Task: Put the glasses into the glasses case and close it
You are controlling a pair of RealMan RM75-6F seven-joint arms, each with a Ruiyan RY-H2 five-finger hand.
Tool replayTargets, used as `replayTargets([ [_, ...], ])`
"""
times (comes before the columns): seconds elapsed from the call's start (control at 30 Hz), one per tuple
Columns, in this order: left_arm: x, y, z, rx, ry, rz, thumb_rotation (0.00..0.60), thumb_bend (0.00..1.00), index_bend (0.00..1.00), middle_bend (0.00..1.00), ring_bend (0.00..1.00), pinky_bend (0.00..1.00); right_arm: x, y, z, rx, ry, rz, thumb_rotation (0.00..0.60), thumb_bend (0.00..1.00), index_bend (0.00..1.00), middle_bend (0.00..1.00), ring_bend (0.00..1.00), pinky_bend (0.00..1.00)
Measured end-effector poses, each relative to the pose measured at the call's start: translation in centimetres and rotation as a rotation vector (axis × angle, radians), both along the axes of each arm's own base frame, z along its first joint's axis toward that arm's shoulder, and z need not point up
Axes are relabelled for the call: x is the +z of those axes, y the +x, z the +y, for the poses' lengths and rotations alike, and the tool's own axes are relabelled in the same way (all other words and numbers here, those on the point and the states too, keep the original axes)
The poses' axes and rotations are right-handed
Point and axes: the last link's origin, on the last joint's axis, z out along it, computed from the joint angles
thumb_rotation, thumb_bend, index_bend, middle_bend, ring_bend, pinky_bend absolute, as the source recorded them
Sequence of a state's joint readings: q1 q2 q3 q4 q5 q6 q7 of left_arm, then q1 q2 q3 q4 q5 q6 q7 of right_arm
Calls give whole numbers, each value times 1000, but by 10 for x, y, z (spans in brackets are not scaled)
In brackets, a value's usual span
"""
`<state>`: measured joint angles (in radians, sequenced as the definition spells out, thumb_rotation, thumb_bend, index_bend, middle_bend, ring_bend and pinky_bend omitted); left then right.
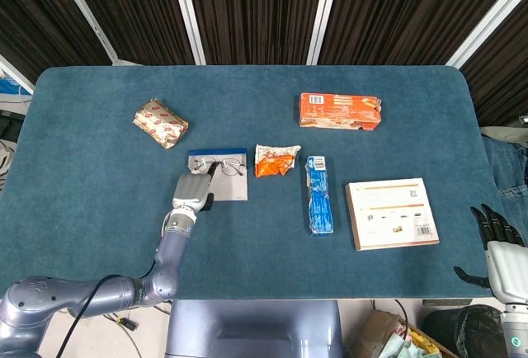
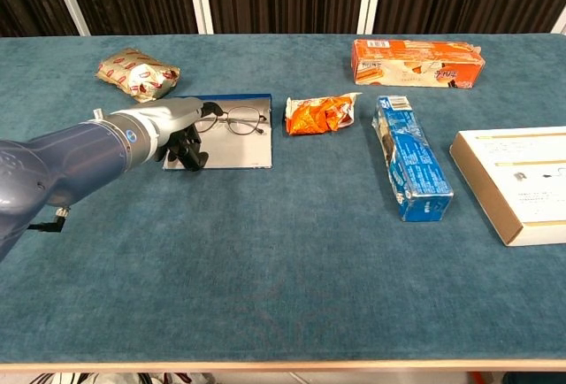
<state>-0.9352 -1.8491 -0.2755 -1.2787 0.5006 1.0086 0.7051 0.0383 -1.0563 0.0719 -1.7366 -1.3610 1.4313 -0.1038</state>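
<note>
The wire-rimmed glasses (image 1: pixel 221 166) (image 2: pixel 234 121) lie folded on the flat grey glasses case (image 1: pixel 231 185) (image 2: pixel 239 147), which has a blue far edge. My left hand (image 1: pixel 193 191) (image 2: pixel 177 130) rests over the case's left end. Its dark fingers (image 2: pixel 187 156) curl down onto the case's near left corner, and one finger reaches to the left rim of the glasses. Whether it grips anything is hidden by the hand itself. My right hand (image 1: pixel 495 238) hangs off the table's right front corner, holding nothing, fingers apart, seen only in the head view.
An orange crumpled wrapper (image 2: pixel 320 114) lies just right of the case, then a blue carton (image 2: pixel 411 158) and a flat white box (image 2: pixel 517 180). An orange box (image 2: pixel 417 62) sits at the back right, a foil snack pack (image 2: pixel 137 72) at the back left.
</note>
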Motion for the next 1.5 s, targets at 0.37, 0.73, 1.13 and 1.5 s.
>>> replayTargets([
  [0.37,-1,0,0,-1,7,6,600,511,0,709,721,719,0,0,0,-2,-2,-1,600,199,0,0,83,161],
  [0.73,-4,0,3,3,15,20,600,511,0,711,722,719,1,0,0,-4,-4,-1,600,198,0,0,83,161],
  [1.13,-4,3,7,7,32,15,600,511,0,715,722,719,1,0,0,-8,-5,-4,600,199,0,0,83,161],
  [1.5,-6,5,9,17,36,24,600,511,0,715,722,719,1,-1,0,-11,-7,-3,600,201,0,0,83,161],
])
